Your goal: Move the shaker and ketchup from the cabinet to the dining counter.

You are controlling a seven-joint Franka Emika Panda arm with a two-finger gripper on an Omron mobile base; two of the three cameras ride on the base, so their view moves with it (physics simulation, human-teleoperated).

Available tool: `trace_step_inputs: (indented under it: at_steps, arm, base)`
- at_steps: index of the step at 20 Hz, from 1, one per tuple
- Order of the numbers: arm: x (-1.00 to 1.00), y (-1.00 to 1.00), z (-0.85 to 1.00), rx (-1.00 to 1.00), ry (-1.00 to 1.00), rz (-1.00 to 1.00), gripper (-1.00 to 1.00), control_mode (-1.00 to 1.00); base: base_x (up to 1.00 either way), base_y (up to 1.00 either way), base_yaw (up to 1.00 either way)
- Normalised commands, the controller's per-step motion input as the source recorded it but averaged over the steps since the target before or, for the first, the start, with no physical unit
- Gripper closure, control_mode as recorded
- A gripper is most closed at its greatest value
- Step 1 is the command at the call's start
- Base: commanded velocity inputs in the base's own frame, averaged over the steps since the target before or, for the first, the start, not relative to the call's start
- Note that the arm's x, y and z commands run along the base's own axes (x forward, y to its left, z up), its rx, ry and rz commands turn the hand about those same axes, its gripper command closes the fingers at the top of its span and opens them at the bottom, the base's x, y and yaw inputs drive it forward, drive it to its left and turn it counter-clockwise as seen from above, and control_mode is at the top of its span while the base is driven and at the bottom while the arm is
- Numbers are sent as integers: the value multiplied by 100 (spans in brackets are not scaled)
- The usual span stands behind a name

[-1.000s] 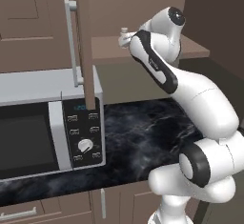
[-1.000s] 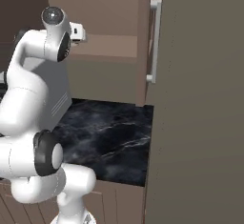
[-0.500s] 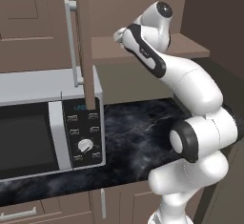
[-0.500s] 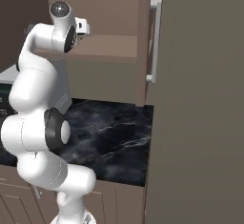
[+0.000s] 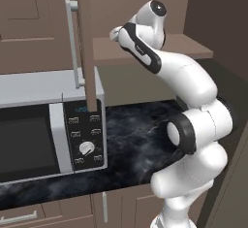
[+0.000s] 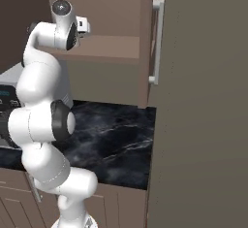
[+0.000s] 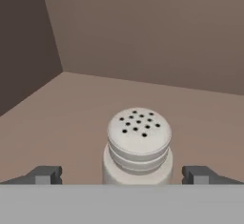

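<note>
The small pale beige cylindrical shaker (image 7: 138,147) stands upright on the brown wooden shelf floor of the open brown wall cabinet (image 7: 143,37), its long axis vertical and its narrower ribbed cap, pierced with dark holes, pointing up. In the hand view it sits low in the frame, centred between the two dark fingertips (image 7: 45,174) of the white arm's two-finger gripper (image 7: 122,175); the tips stand wide apart, one on either side of the shaker body, each with a clear gap to it, so the jaws are open and hold nothing. Behind the shaker the cabinet's back wall and a side wall meet in a corner. In the left base view the arm reaches up to the shelf, and the cabinet door (image 5: 83,42) with its long silver bar handle (image 5: 72,42) hangs open above the grey microwave (image 5: 48,125), which rests on the black white-veined marble worktop (image 5: 135,139)
</note>
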Motion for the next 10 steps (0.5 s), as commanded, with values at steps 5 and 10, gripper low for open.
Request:
trace_step_inputs:
  at_steps: [5,10]
  arm:
    - [24,3,-8,0,0,0,-100,-100]
    - [21,0,-17,0,0,0,-100,-100]
  base:
    - [0,0,0]
    - [0,0,0]
